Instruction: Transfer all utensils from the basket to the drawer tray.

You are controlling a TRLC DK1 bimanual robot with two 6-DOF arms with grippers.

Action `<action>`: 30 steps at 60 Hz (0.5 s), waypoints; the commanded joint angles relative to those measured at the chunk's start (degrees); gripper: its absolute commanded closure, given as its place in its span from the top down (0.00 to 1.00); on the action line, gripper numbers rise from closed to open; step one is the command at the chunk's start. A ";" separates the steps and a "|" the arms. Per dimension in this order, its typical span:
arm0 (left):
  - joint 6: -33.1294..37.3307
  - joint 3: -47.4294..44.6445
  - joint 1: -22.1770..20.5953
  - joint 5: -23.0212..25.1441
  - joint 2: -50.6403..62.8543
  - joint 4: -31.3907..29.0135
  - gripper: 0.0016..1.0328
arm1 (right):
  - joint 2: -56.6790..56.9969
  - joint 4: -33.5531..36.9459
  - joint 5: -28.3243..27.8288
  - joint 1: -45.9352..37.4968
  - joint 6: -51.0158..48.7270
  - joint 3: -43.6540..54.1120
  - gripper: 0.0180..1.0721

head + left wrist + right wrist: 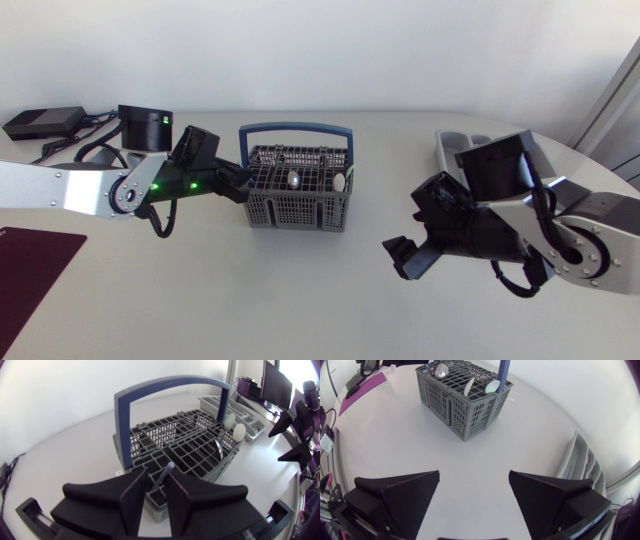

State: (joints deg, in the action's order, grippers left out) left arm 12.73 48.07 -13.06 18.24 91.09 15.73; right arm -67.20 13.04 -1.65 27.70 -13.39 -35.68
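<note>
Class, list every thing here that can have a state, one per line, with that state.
Grey plastic mesh basket with blue handle: upright, handle raised, utensils inside.
Shiny metal spoon: standing bowl-up in the basket.
Left black tool: open, narrow gap.
Slim grey utensil handle: standing in the basket, inside the left tool's gap.
Right black tool: open wide, empty.
Light grey plastic drawer tray: visible compartments hold no utensil.

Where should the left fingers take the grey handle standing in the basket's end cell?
Grip the grey handle near its free top end, the left gripper reaching in from the left at a shallow slant: it stands almost upright in a narrow cell of the basket, but its top end sticks out above the walls, so they do not block a slanted approach.
</note>
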 commanded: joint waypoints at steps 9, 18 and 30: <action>0.98 1.41 -0.30 1.01 0.67 0.89 0.04 | -0.74 -0.73 0.60 1.39 -0.76 -0.18 0.95; 0.89 1.41 0.05 1.54 -0.91 0.62 0.03 | -0.39 -0.29 0.95 2.00 -0.76 -0.35 0.95; 0.63 2.11 0.32 2.50 -4.16 -1.40 0.04 | -0.21 0.23 1.39 2.79 -0.76 -0.71 0.95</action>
State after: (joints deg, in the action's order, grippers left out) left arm 12.71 48.07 -13.19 19.70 89.45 15.03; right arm -67.20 12.93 -0.97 29.78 -13.39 -35.68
